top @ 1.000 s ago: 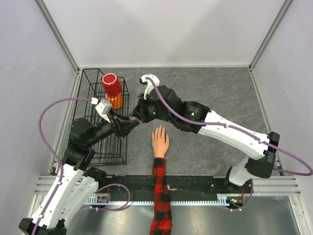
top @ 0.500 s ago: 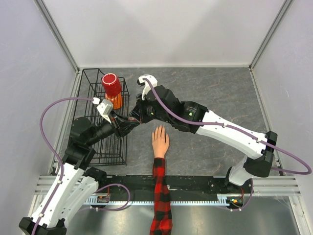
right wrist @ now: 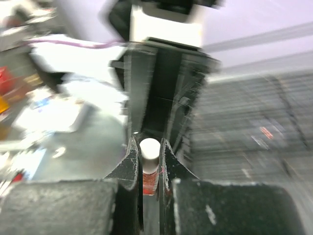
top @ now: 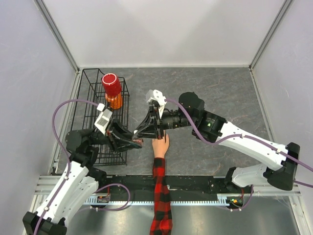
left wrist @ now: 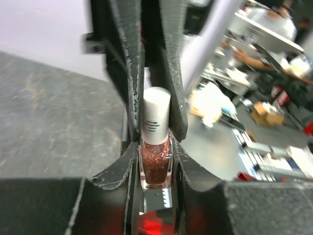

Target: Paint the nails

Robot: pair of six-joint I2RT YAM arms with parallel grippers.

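Observation:
A small nail polish bottle (left wrist: 155, 166) of red glitter with a white cap (left wrist: 156, 115) is held in the air between both grippers. My left gripper (left wrist: 155, 159) is shut on the glass body. My right gripper (right wrist: 149, 147) is shut on the white cap (right wrist: 149, 148). In the top view the two grippers meet, left (top: 137, 143) and right (top: 145, 134), just left of the peach mannequin hand (top: 161, 147), which lies palm down with its plaid sleeve (top: 160, 196) toward me. The right fingers cover the hand's fingertips, so the nails do not show.
A black wire basket (top: 93, 90) stands at the left with a red cup (top: 111, 84) and an orange object (top: 116, 102) in it. The grey tabletop (top: 220, 88) has white walls on three sides. A black rail (top: 205, 183) runs along the near edge.
Both grippers, still joined on the bottle, have moved toward me, from beside the basket down to the hand's left side. The right arm has swung nearer and turned.

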